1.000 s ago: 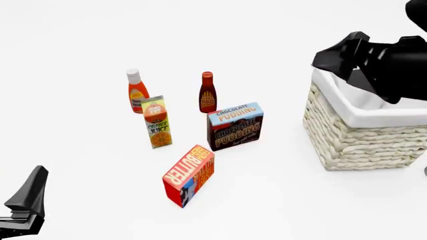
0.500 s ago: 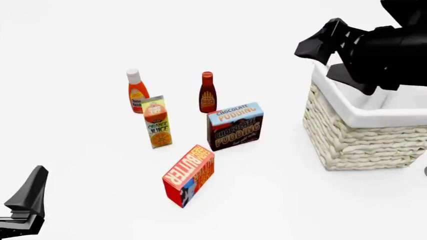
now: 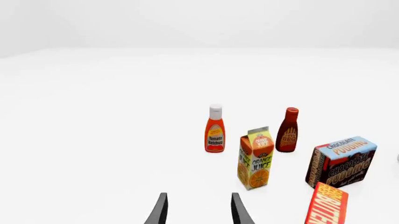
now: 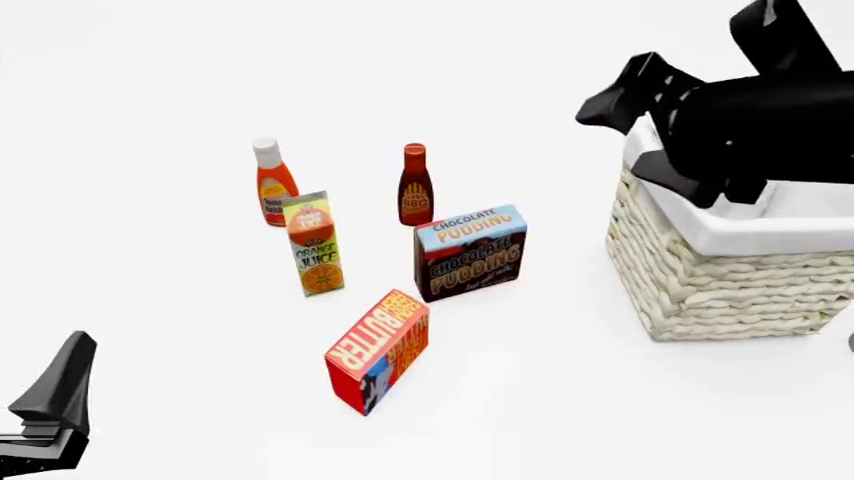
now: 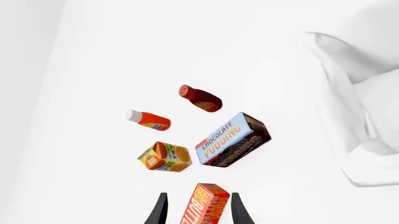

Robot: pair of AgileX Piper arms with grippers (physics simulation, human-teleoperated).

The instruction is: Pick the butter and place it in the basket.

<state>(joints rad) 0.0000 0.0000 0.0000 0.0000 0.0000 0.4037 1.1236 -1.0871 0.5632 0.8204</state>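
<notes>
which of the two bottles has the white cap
The tomato ketchup bottle, the orange-red one on the left. The BBQ sauce bottle beside it is dark with a red cap.

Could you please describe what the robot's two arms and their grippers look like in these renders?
Both arms are plain matte black with angular, faceted housings. The right gripper ends a bulky black wrist block, with tapered wedge-shaped jaws. The left gripper shows as two slim, dark, blade-like jaws narrowing to points. No cables, labels or markings are visible on either arm.
</notes>
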